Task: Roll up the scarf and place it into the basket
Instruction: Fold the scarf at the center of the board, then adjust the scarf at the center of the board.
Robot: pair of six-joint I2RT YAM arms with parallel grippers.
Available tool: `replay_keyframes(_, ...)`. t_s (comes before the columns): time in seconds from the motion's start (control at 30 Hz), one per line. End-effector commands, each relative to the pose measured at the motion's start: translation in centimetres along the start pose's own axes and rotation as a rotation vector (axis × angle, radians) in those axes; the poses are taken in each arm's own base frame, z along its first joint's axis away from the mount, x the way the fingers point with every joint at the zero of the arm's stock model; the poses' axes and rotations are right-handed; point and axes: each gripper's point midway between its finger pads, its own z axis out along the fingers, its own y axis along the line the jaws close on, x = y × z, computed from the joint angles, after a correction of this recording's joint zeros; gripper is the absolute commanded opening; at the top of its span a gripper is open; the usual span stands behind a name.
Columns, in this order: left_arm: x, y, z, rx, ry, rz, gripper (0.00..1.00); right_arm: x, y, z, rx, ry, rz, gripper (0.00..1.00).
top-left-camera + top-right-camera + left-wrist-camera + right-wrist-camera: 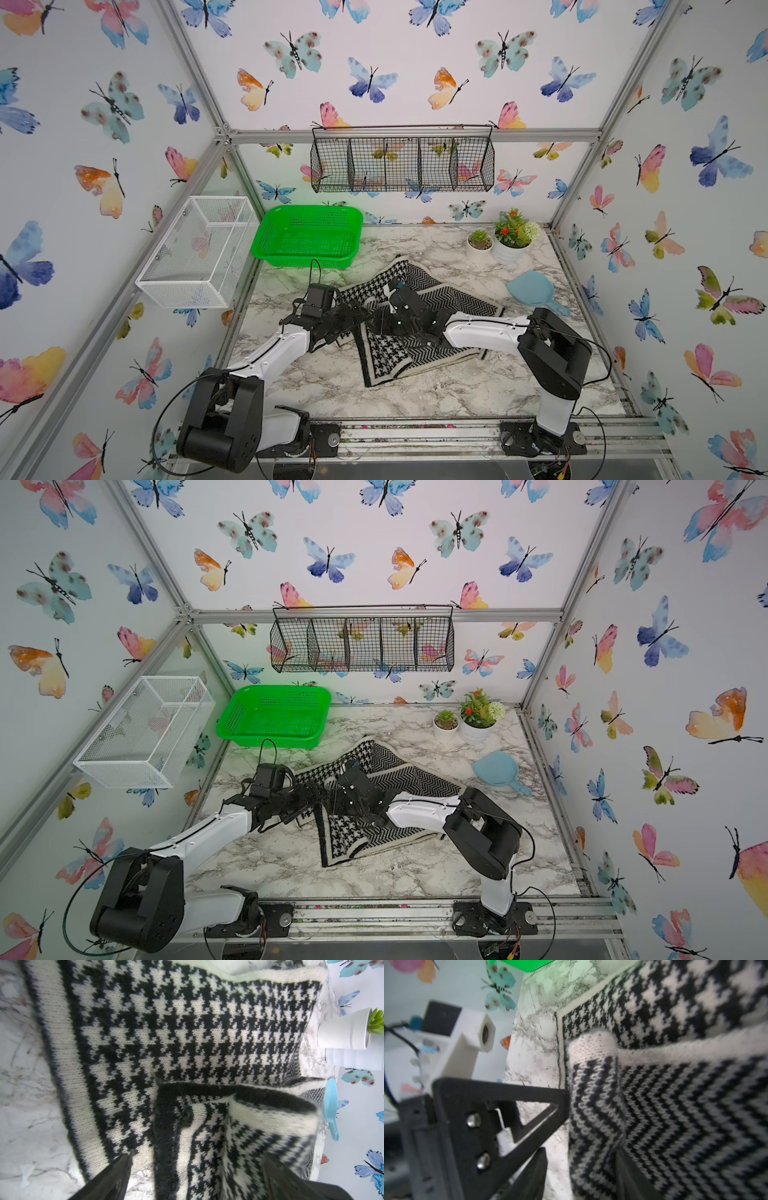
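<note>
Both arms are down over the middle of the marble tabletop (pixel 415 395), and in both top views they meet tip to tip above the black-and-white scarf (pixel 465 307). It lies rumpled and folded over itself, not rolled, on the tabletop just in front of the green basket (pixel 299 258) at the back left. Cloth and basket are near each other but apart.

Left tool (pixel 197 1157): spread wide, with a raised fold of houndstooth knit standing between its tips.

Right tool (pixel 580 1153): jaws parted on either side of a doubled chevron edge. The wrist view is soft, but marble shows between one side and the cloth, so nothing looks pinched.

Off to the right, a light blue scoop (pixel 534 289), a succulent pot (pixel 479 247) and a flower pot (pixel 513 245) stand clear of the scarf.
</note>
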Motion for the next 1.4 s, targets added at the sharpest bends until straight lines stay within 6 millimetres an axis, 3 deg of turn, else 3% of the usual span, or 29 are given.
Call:
replay_keyframes(0.0,0.1,-0.6,-1.3,0.022,-0.001,0.008,0.98,-2.6,1.3,-3.3,0.034,-0.103,-0.105,0.75)
replay_keyframes(0.07,0.1,-1.4,-2.0,0.049,-0.004,0.006,0.98,-3.9,0.2,-5.4,0.132,-0.145,-0.157,0.89)
replay_keyframes(0.17,0.3,-2.9,-3.1,0.102,-0.007,0.008,0.98,-5.8,-3.9,-9.1,0.330,-0.191,-0.197,0.98)
replay_keyframes(0.23,0.6,-4.0,-4.0,0.134,-0.011,0.012,0.98,-7.0,-7.3,-11.7,0.399,-0.217,-0.182,0.98)
replay_keyframes(0.37,1.7,-6.6,-4.9,0.203,-0.011,0.038,0.98,-8.6,-13.9,-15.1,0.520,-0.221,-0.132,0.98)
replay_keyframes(0.5,2.9,-8.2,-4.0,0.229,0.015,0.064,0.98,-8.9,-19.1,-15.6,0.628,-0.161,-0.118,0.98)
replay_keyframes(0.7,4.0,-7.0,-0.6,0.198,0.074,0.045,0.98,-7.4,-24.2,-13.5,0.631,-0.058,-0.037,0.92)
replay_keyframes(0.87,4.9,-4.3,2.0,0.106,0.103,0.030,0.98,-4.9,-26.0,-11.7,0.602,0.014,0.014,0.85)
replay_keyframes(1.07,5.3,-2.4,4.1,0.030,0.131,0.036,0.98,-3.0,-24.8,-11.3,0.489,0.019,0.059,0.68)
replay_keyframes(1.27,3.8,-1.3,5.9,-0.079,0.122,0.054,0.98,-2.8,-23.1,-12.4,0.417,-0.005,0.074,0.37)
replay_keyframes(1.37,3.3,-1.2,6.8,-0.089,0.131,0.052,0.99,-2.5,-22.2,-12.7,0.372,-0.009,0.085,0.27)
